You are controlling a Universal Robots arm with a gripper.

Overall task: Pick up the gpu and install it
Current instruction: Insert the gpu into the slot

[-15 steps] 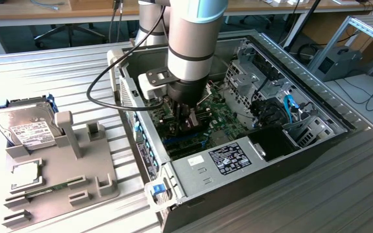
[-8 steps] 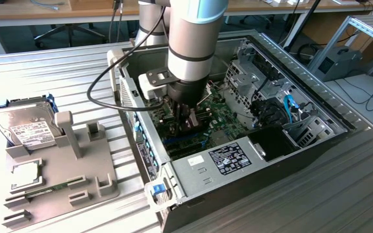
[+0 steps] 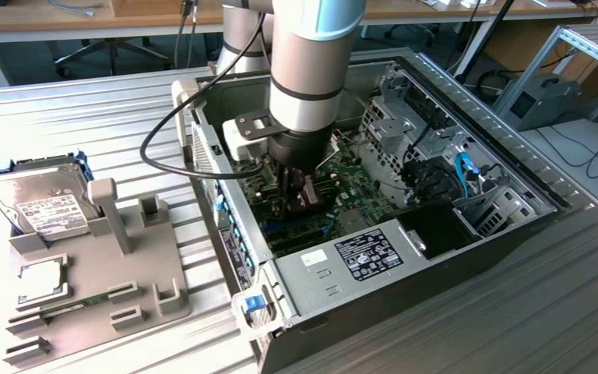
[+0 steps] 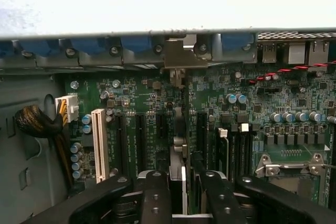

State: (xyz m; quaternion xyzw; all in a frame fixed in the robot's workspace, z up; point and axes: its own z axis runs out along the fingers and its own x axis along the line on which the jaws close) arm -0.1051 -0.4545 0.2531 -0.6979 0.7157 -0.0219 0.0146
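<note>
Gripping the gpu [image 4: 178, 145] edge-on between its two black fingers [image 4: 155, 198], the gripper [image 4: 181, 203] hangs deep inside the open computer case [image 3: 507, 167], directly over the green motherboard [image 4: 294, 114]. In the wrist view the card appears as a thin upright sliver running away from the jaws toward the case's rear wall, where its silvery bracket [image 4: 178, 56] meets the row of blue slot clips [image 4: 134, 43]. The card stands among the black expansion slots [image 4: 140, 140], beside the white slot [image 4: 98, 142], and its lower edge looks to be at or in one of them; whether it is fully seated cannot be told from here. In the exterior view the arm [image 3: 310, 70] comes straight down into the case and the jaws sit low over the board, so the pick-up part of the work reads as done and the card has been carried to its place. By my judgement the install is in its final stage: the card is lined up with a slot and the bracket is at the rear opening, yet the fingers are clamped on it, so the release is not yet done. Outside the case, toward the exterior view's left, the grey parts tray [image 3: 143, 308] holds the silver hard drive [image 3: 40, 202] with its white label and a small green memory stick [image 3: 75, 304], both untouched and well apart from the work.
</note>
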